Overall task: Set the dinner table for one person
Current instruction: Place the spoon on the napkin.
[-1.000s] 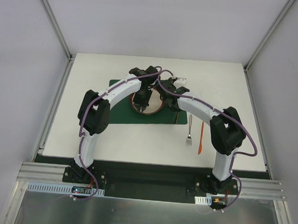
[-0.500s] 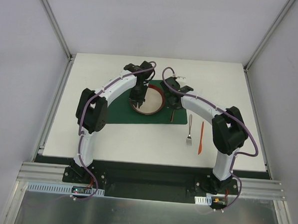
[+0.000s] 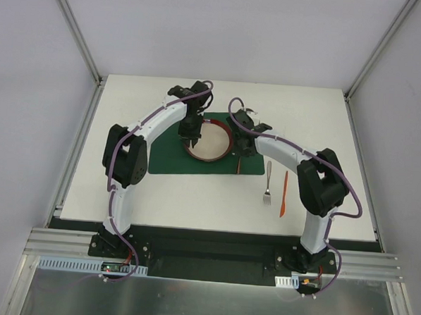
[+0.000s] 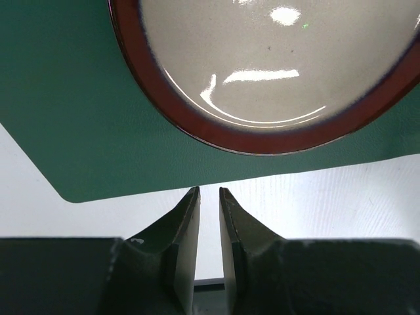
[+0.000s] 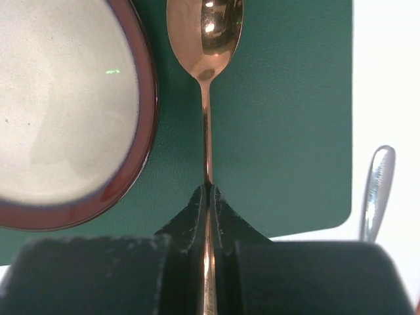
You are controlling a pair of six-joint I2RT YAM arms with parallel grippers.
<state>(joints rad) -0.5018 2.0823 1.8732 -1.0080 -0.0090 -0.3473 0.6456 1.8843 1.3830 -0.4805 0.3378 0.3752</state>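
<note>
A red-rimmed plate point(image 3: 210, 140) point(image 4: 275, 65) point(image 5: 59, 98) with a cream centre lies on the dark green placemat point(image 3: 168, 159) on the white dinner table point(image 3: 159, 197). My left gripper point(image 3: 189, 134) point(image 4: 209, 190) hangs at the plate's left rim. Its jaws stand a narrow gap apart with nothing between them. My right gripper point(image 3: 245, 146) point(image 5: 208, 187) is shut on the handle of a copper spoon point(image 5: 207, 39), just right of the plate and over the mat. The spoon's bowl points away from the gripper.
A silver fork point(image 3: 268, 182) point(image 5: 375, 190) lies on the table right of the mat, with an orange knife point(image 3: 283, 193) beside it. Aluminium frame posts edge the table on both sides.
My left gripper has drawn back and to the left, off the plate. The plate has stayed in place on the mat. The right gripper and spoon have edged left.
</note>
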